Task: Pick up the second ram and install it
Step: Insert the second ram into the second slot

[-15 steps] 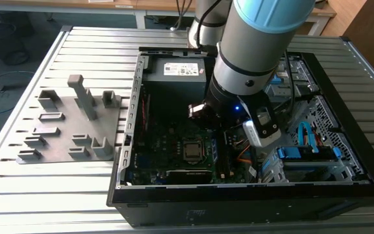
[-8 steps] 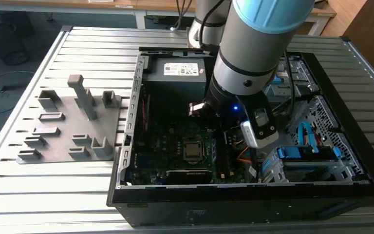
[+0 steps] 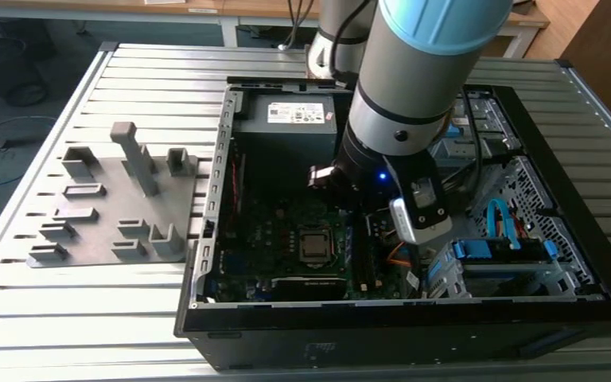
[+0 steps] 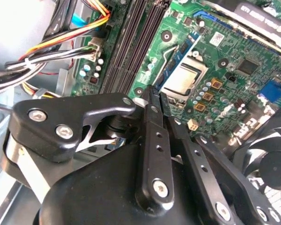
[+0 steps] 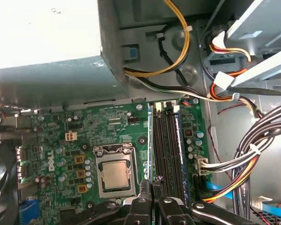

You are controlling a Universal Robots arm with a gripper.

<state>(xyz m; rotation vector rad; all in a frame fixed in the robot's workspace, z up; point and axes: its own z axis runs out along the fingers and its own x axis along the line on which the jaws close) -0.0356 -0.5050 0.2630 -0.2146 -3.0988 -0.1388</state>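
My gripper [image 5: 151, 183], fingers pressed together, seemingly pinches the second ram [image 5: 151, 140] edge-on over its slot [image 5: 160, 140]; seating needs straight, aligned downward pressure.

- The computer case [image 3: 412, 318] lies open on the slatted table [image 3: 93, 318].
- The fixture [image 3: 114, 207] sits beside it, on the exterior view's left.
- Inside, the motherboard [image 3: 274, 247] lies flat, processor [image 5: 116, 174] beside the memory slots [image 5: 167, 150].
- The arm [image 3: 391, 135] reaches down into the case.

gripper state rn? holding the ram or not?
Gripper: shut, fingertips pressed together, the ram held between them, above the memory slots beside the processor.
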